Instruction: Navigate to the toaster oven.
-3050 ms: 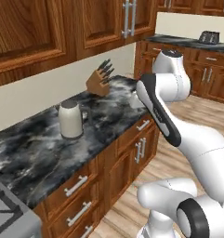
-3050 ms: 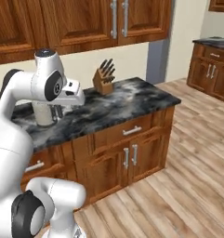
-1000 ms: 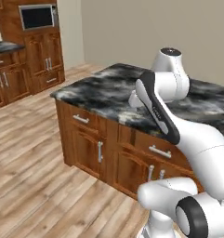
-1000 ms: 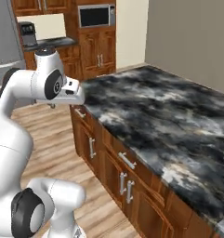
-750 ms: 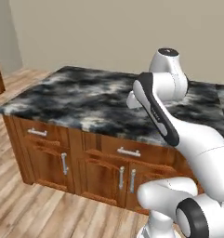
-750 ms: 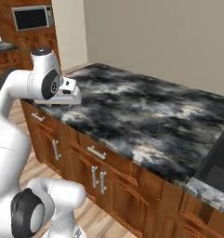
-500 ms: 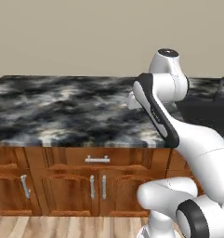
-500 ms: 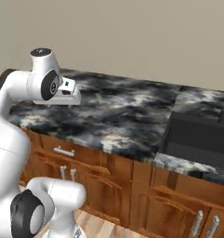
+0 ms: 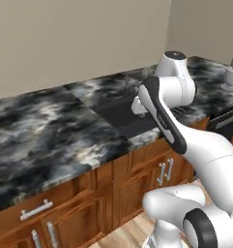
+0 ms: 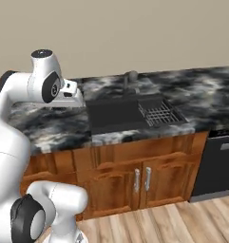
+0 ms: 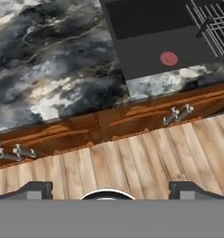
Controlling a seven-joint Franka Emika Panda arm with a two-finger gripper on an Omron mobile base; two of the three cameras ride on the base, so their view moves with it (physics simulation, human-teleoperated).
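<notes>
The toaster oven is out of view. In front of me runs a black marble counter (image 9: 45, 126) with a dark sink (image 10: 116, 114) set into it. My gripper (image 11: 111, 191) hangs over the floor in front of the counter beside the sink (image 11: 160, 37), pointing down at the cabinet fronts and the wood floor. Its two fingertips (image 11: 36, 188) stand far apart with nothing between them, so it is open. The hand (image 9: 139, 104) sits just left of the sink's near corner, and the hand (image 10: 71, 97) is held well above counter height.
A wire rack (image 10: 158, 111) lies in the sink's right half and a faucet (image 10: 130, 78) rises behind it. A black dishwasher front (image 10: 215, 161) stands right of the wooden cabinets (image 10: 139, 175). A pale rounded object (image 9: 232, 72) sits far right on the counter.
The whole scene has swung as the base turned to the right. The sink, once at the right edge, is now in front of me. The arm keeps its pose.
</notes>
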